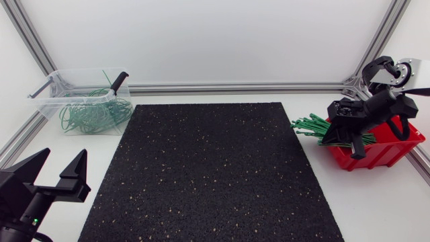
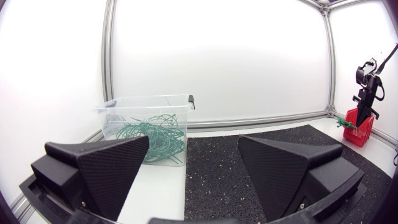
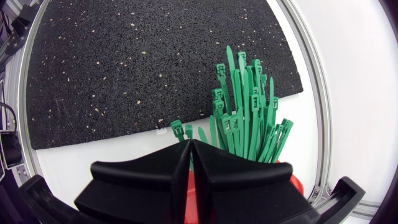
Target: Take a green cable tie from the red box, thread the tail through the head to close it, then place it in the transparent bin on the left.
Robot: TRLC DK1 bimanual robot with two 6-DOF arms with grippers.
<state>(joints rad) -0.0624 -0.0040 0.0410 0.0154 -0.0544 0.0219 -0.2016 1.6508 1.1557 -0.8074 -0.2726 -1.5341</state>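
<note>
The red box [image 1: 386, 154] stands at the table's right edge, with a bundle of green cable ties [image 1: 316, 126] sticking out over its left rim. My right gripper [image 1: 354, 144] points down into the box. In the right wrist view its fingers [image 3: 191, 144] are pressed together, and the heads of one or two green ties [image 3: 180, 129] stick out just ahead of the tips, beside the bundle [image 3: 249, 112]. The transparent bin [image 1: 50, 101] at the back left holds several closed green tie loops. My left gripper [image 1: 57, 168] stands open and empty at the front left, far from both.
A black speckled mat [image 1: 208, 175] covers the middle of the table. A black clip [image 1: 119, 82] sits on the bin's right rim. Aluminium frame rails [image 1: 242, 87] run along the back and both sides. In the left wrist view the bin [image 2: 146, 99] lies ahead of the open fingers.
</note>
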